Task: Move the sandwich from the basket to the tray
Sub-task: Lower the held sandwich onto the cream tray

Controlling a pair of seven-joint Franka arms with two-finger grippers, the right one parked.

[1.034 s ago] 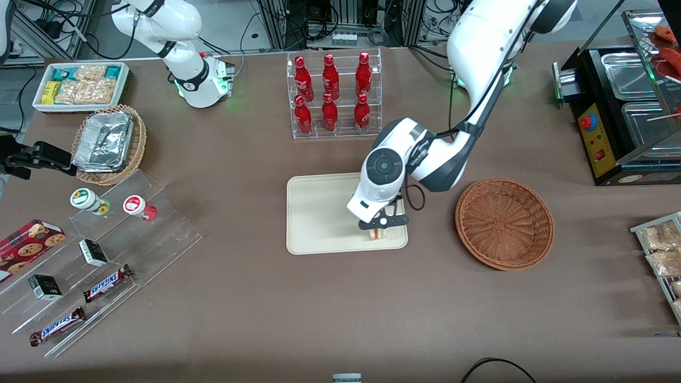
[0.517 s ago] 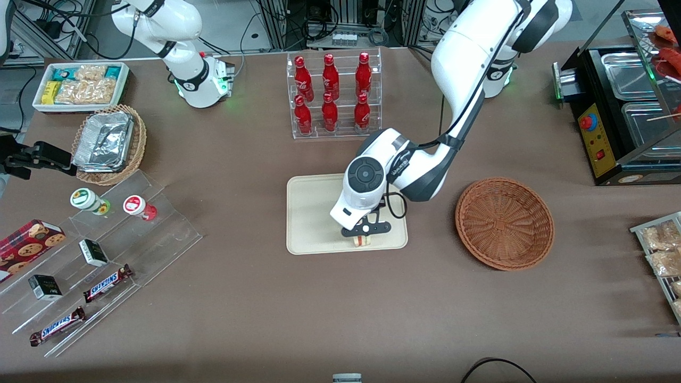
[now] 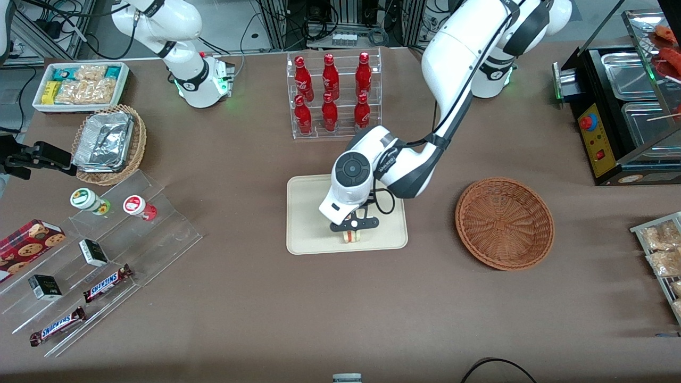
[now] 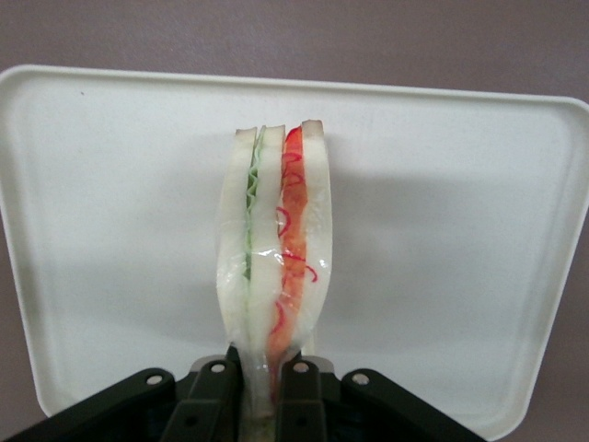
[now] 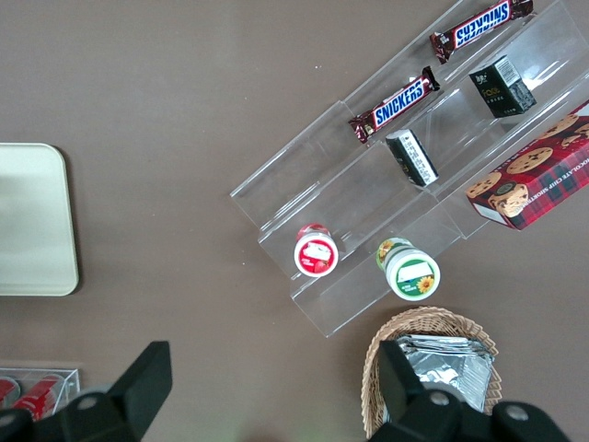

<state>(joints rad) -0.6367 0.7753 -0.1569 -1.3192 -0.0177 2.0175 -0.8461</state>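
The gripper [image 3: 353,230] pinches the sandwich [image 4: 274,267] on its edge above the tray [image 3: 308,213], near the rim closest to the front camera. The arm hides most of the sandwich in the front view. The basket [image 3: 504,222] lies beside the tray, toward the working arm's end.

Red bottles [image 3: 332,93], Snickers bars [image 3: 107,282]

We see our white left arm [image 3: 425,133] bent at the elbow, wrist angled downward. Our black two-finger gripper [image 3: 351,230] hangs low, fingers [image 4: 210,405] clamped together on the wrapped wedge.
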